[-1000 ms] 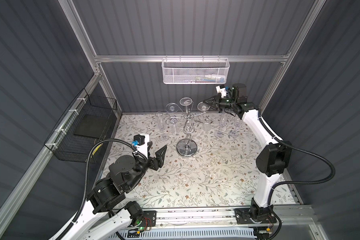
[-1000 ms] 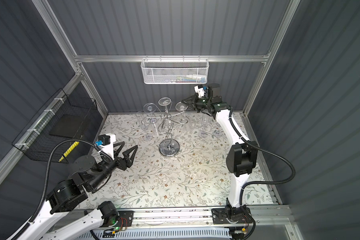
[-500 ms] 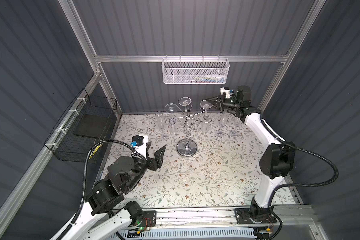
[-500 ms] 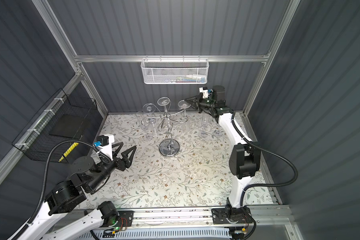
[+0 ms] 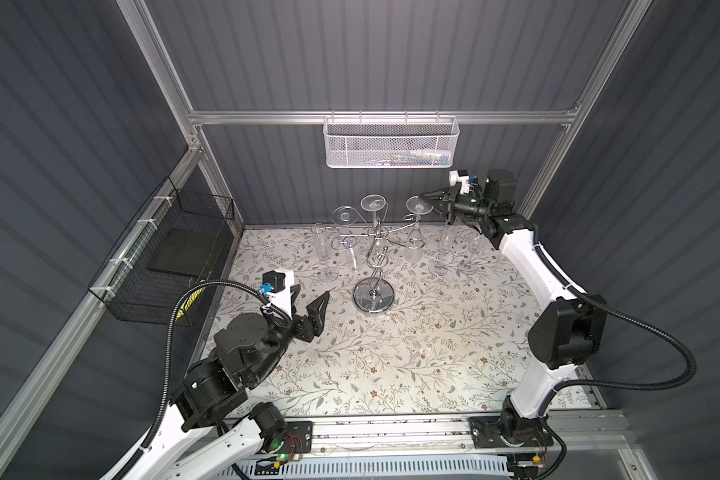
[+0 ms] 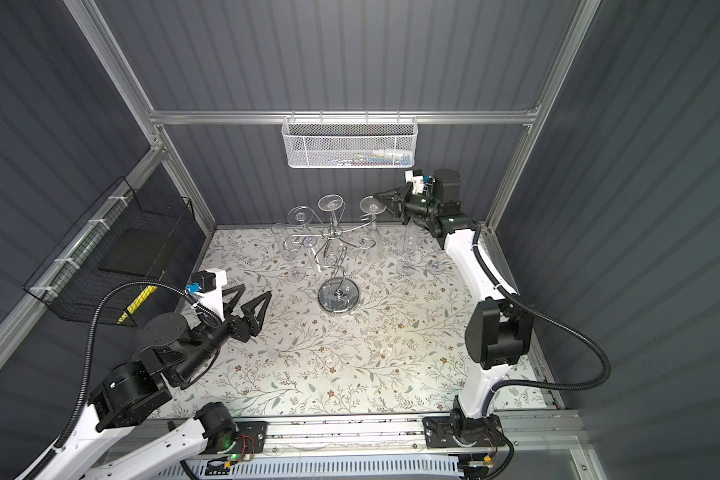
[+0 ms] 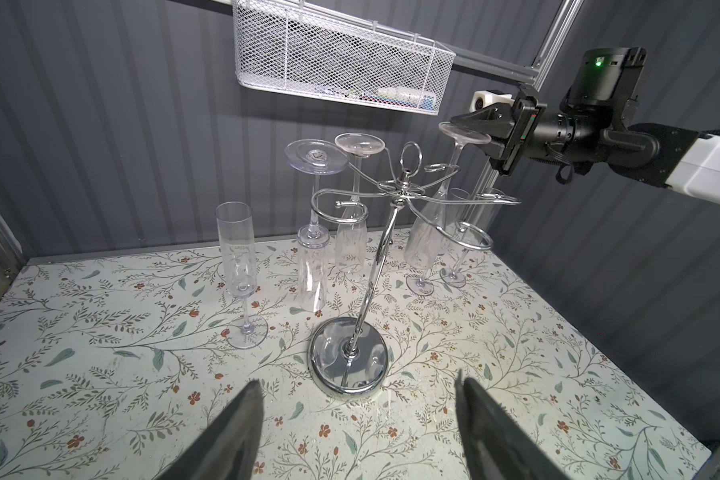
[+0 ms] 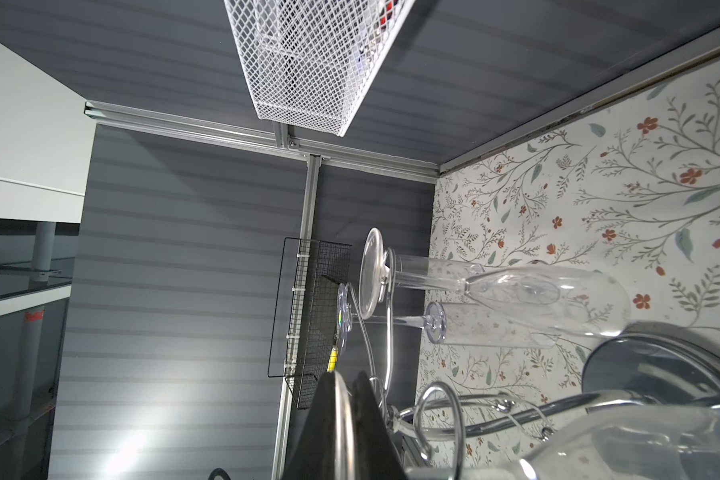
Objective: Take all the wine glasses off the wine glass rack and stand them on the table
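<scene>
Visibly, right gripper (image 6: 381, 197) pinches the wine glass (image 7: 427, 232) (hung on the rack (image 5: 373, 296)); left gripper (image 6: 254, 291) spread.

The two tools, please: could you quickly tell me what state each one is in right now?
Left tool: open, holding nothing.
Right tool: shut on the foot of the wine glass hanging from the wine glass rack.

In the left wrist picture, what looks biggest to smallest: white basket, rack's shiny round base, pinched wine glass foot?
1. white basket
2. rack's shiny round base, though nearest the camera
3. pinched wine glass foot, clearly smallest
</scene>
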You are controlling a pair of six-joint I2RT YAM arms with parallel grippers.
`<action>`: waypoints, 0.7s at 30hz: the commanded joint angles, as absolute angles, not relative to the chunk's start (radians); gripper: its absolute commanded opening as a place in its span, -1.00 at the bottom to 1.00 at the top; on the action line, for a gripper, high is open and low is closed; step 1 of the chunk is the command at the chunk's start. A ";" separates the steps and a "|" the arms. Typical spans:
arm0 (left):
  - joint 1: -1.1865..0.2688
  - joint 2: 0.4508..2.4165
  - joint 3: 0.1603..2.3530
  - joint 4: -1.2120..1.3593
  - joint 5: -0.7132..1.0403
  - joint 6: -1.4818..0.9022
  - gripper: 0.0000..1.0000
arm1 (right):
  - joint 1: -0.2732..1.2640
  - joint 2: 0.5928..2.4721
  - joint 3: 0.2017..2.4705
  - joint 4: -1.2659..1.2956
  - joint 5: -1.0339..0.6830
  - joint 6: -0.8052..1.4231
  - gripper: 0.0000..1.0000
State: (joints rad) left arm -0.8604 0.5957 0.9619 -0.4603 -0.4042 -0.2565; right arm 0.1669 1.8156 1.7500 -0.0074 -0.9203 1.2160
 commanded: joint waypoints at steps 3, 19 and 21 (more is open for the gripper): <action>-0.855 0.599 0.962 -0.461 -0.418 -0.265 0.49 | 0.187 1.781 1.740 0.009 -0.924 1.223 -1.00; -0.856 0.585 0.955 -0.466 -0.425 -0.259 0.49 | 0.262 1.842 1.819 -0.016 -0.901 1.227 -1.00; -0.855 0.586 0.958 -0.467 -0.428 -0.254 0.49 | 0.270 1.864 1.849 -0.022 -0.897 1.228 -1.00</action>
